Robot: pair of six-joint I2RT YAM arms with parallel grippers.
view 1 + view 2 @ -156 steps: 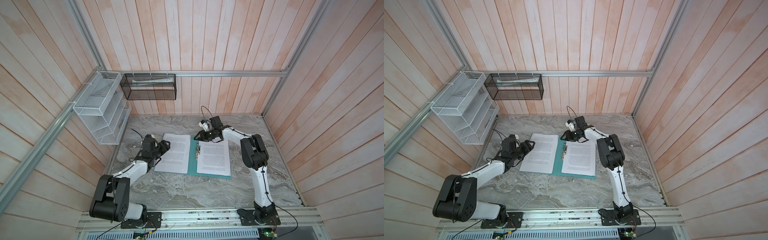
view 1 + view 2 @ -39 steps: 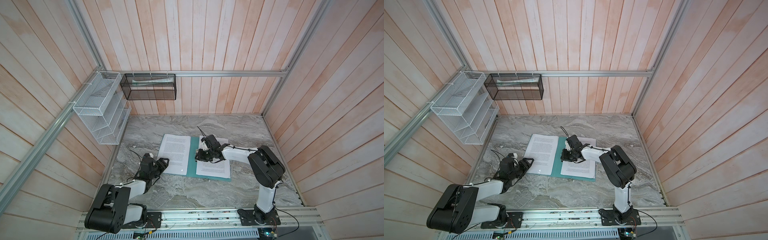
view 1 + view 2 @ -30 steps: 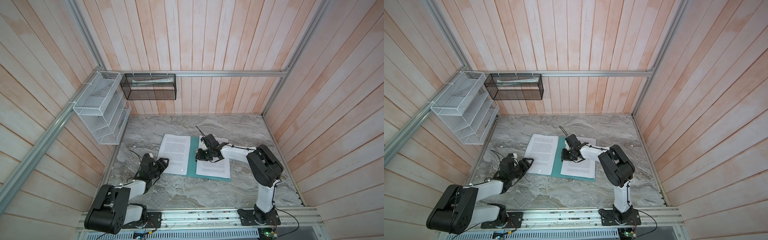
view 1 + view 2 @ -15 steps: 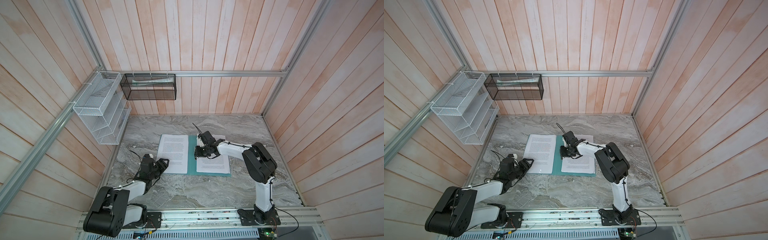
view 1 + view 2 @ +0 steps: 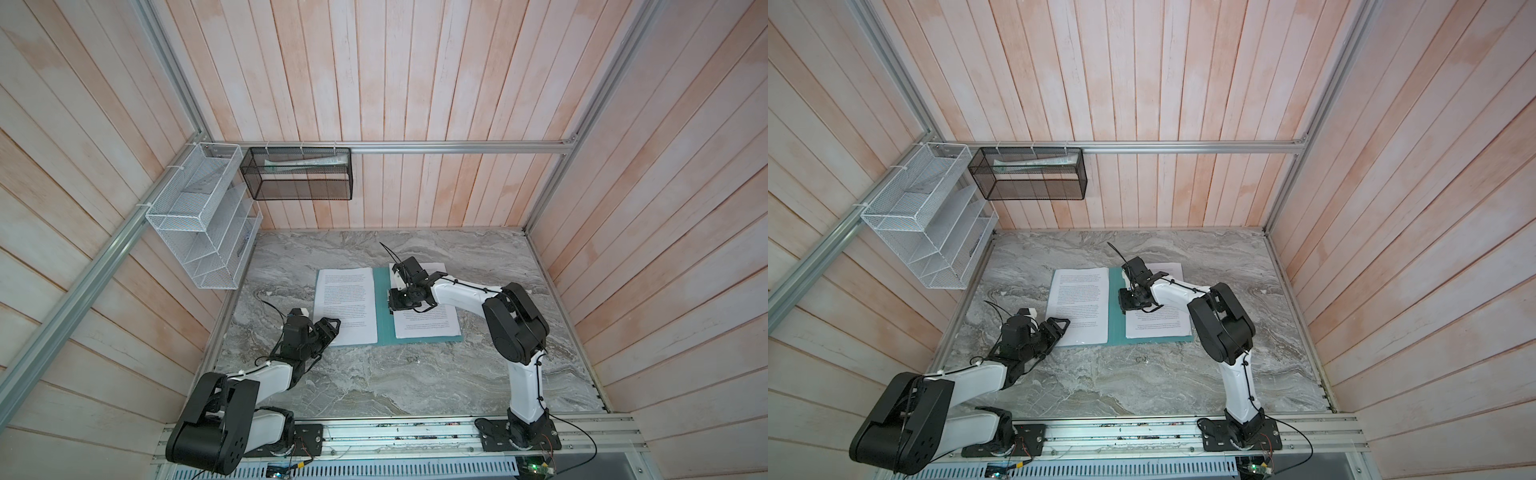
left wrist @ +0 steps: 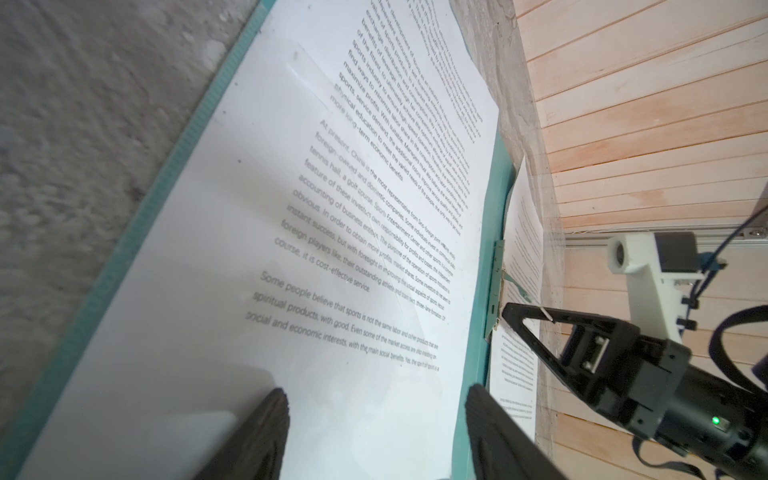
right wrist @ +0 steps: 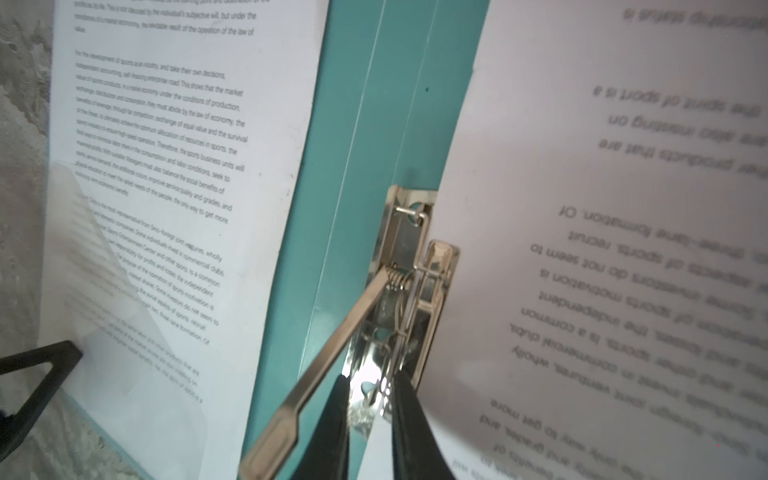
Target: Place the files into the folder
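The teal folder point(image 5: 384, 309) point(image 5: 1116, 309) lies open on the marble table. One of the files point(image 5: 345, 303) point(image 6: 316, 232) covers its left half. Another sheet point(image 5: 428, 324) point(image 7: 623, 249) lies on the right half and curls up beside the metal clip point(image 7: 405, 237). The clip's lever point(image 7: 332, 353) stands raised. My right gripper point(image 5: 395, 305) point(image 7: 372, 382) points down at the clip's near end, jaws almost together with the clip's shiny metal in the narrow gap. My left gripper point(image 5: 332, 326) point(image 6: 378, 392) is open, low over the left sheet's near corner, holding nothing.
A white wire rack point(image 5: 199, 232) hangs on the left wall. A black mesh basket point(image 5: 299, 174) with a pale roll inside hangs on the back wall. Bare marble table point(image 5: 374, 382) lies in front of the folder. Wooden walls close three sides.
The folder and its sheets have turned square and slid a little away from the front edge, while my right gripper at the clip has moved nearer that edge. The left arm has moved lower and nearer the front edge.
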